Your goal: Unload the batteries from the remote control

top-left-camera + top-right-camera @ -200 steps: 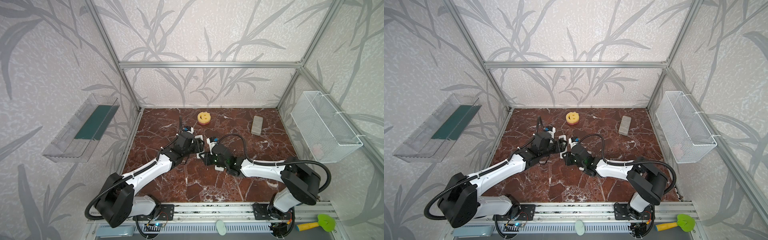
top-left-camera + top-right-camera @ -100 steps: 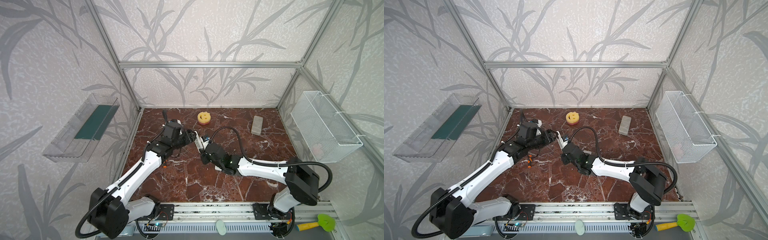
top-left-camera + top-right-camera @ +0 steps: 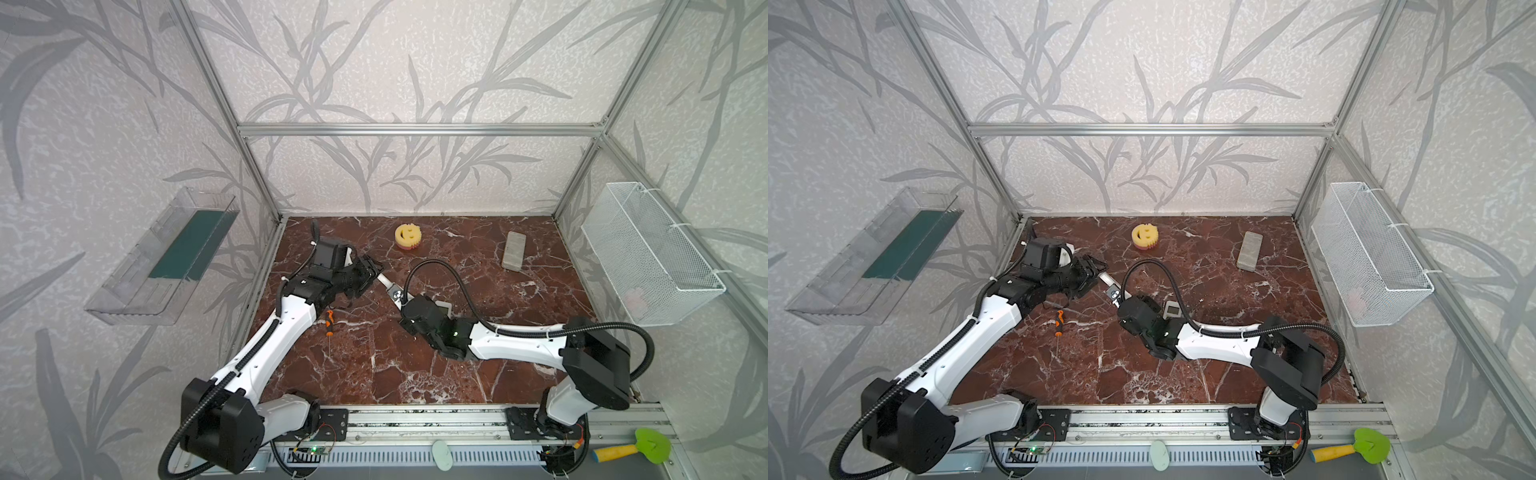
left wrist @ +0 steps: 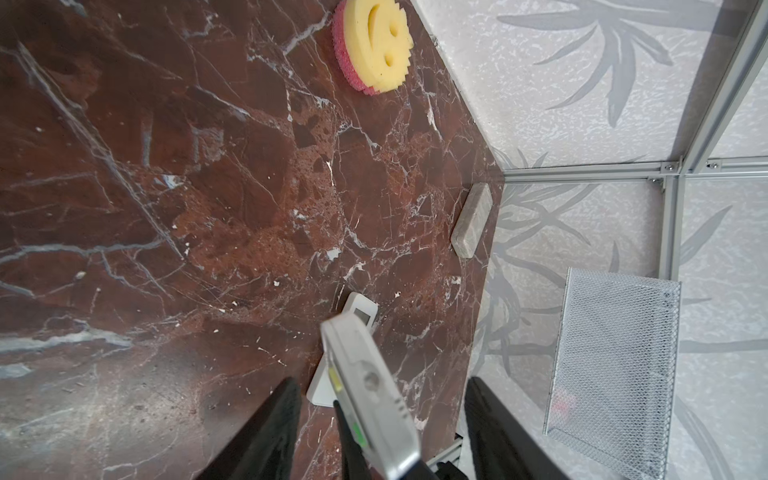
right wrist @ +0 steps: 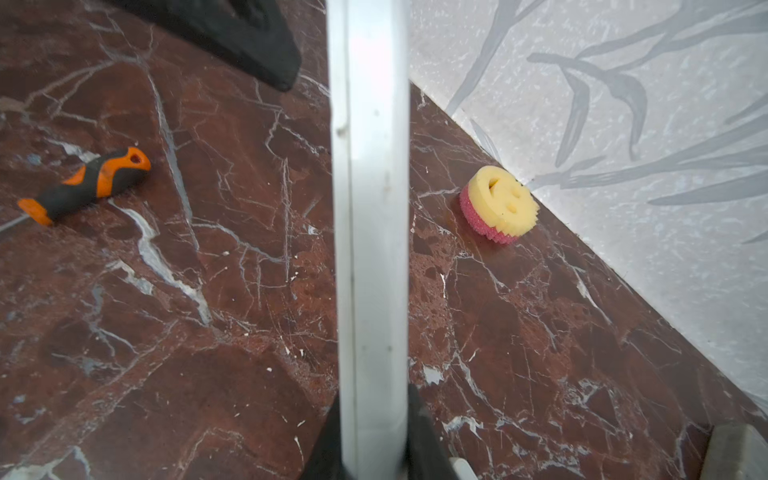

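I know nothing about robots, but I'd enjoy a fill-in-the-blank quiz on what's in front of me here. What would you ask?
1. The right gripper is shut on a slim white ____, holding it off the table.
2. The left gripper has its jaws ____, one on each side of that object's end.
3. The smiley sponge is yellow on top and ____ underneath.
4. The screwdriver lying on the table has a black and ____ handle.

Missing words: remote; open; pink; orange

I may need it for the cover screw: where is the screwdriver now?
The screwdriver lies flat on the marble floor, left of centre in both top views, beside the left arm's forearm and below the left tool.
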